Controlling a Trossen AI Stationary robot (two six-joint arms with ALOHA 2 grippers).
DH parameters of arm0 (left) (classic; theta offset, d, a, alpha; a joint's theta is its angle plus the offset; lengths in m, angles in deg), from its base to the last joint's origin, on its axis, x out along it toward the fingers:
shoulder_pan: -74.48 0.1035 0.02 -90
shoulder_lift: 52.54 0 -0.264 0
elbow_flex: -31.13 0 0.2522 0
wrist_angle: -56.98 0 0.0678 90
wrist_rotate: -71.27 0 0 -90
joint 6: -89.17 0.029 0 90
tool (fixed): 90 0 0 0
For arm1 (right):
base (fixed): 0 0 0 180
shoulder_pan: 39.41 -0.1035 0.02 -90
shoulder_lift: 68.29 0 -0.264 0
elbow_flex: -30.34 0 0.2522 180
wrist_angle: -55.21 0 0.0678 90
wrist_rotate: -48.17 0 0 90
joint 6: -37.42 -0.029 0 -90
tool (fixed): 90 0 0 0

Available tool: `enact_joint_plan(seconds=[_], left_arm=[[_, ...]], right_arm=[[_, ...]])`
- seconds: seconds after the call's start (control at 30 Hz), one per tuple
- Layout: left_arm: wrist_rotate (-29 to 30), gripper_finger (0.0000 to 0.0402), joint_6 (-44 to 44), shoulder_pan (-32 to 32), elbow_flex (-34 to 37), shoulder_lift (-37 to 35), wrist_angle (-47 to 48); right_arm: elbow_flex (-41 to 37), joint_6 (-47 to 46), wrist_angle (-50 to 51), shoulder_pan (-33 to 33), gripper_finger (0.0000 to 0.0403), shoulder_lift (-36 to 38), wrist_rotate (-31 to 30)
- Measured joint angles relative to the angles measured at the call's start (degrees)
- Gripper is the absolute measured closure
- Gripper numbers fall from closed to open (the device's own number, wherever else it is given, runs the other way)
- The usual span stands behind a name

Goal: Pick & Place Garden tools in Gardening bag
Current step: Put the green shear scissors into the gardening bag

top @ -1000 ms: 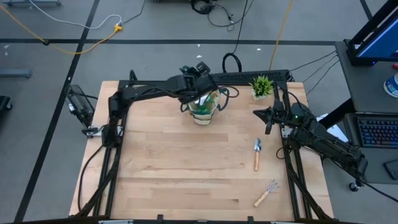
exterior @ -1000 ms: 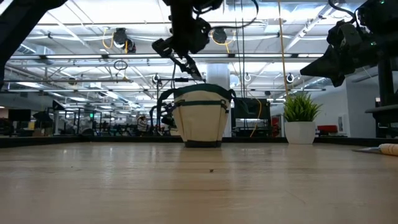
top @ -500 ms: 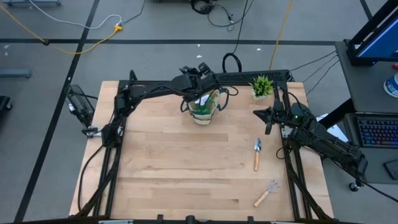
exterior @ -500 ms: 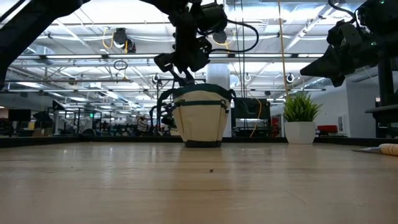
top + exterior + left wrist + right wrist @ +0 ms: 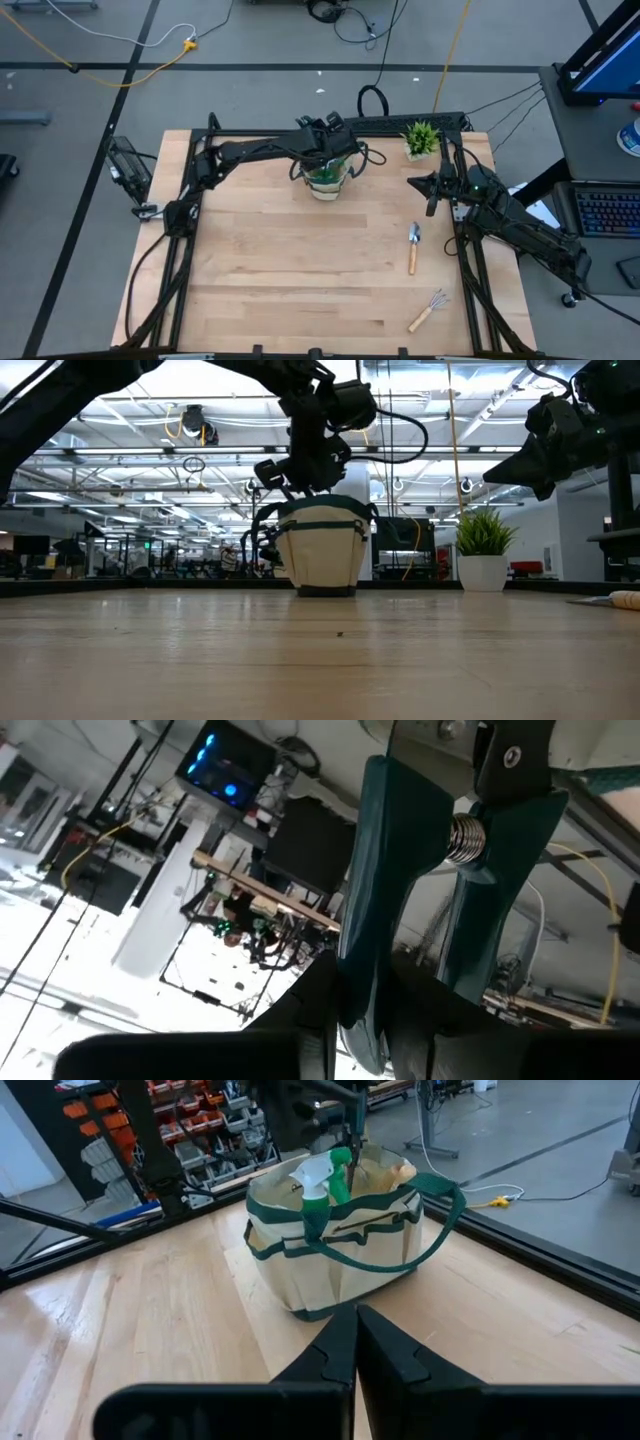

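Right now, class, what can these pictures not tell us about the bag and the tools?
- Bag contents, high view: left pincer covers the opening.
- Shears, left wrist view: blades cut off by the edge.
- Rake prongs, high view: too small to count.
- Trowel, low view: cut off by the edge.

A grey floor (image 5: 90, 150) crossed by yellow cables (image 5: 120, 75) is seen at ten o'clock, a keyboard (image 5: 605, 212) at three

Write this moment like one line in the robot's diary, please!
left gripper: shut on pruning shears, over gardening bag | right gripper: shut, idle near potted plant | on table: trowel, hand rake
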Motion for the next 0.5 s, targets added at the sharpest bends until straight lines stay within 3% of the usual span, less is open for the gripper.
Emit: enact_joint_plan(seconds=[0.5], left_arm=[[2.25,0.0348,1.32,-1.08,0.0,1.56,-2.09]], right_arm=[[0.0,0.78,0.22,-0.01,0.0403,0.0,0.01]])
